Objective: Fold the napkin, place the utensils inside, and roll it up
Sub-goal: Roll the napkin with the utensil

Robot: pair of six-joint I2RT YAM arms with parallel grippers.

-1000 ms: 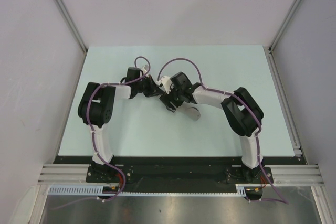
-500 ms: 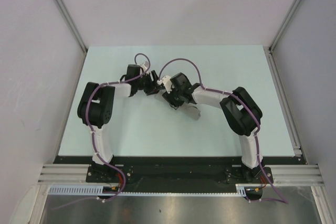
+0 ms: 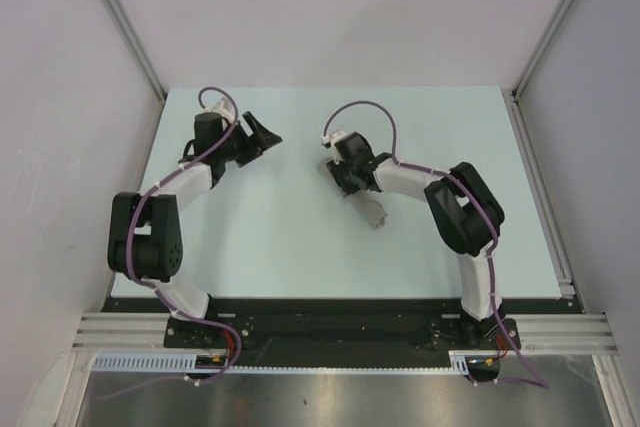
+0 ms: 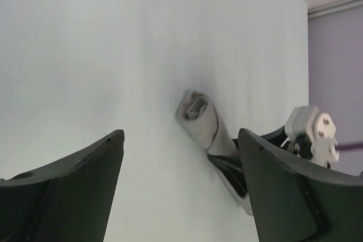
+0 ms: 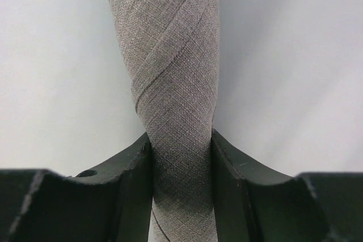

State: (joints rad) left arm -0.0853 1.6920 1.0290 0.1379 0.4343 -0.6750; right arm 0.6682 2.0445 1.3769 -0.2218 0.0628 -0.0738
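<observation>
Napkin [image 5: 173, 55] sits fully rolled, pinched in my right gripper [image 5: 181, 154]; my left gripper [image 4: 180, 157] hangs spread, empty. No utensil shows, perhaps wrapped inside; only releasing is left.

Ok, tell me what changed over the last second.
The left gripper drew back from the rolled napkin, swinging toward the far left of the table, jaws open and empty. The right gripper edged slightly toward the far side. It has just clamped on the napkin, which remains rolled.
</observation>
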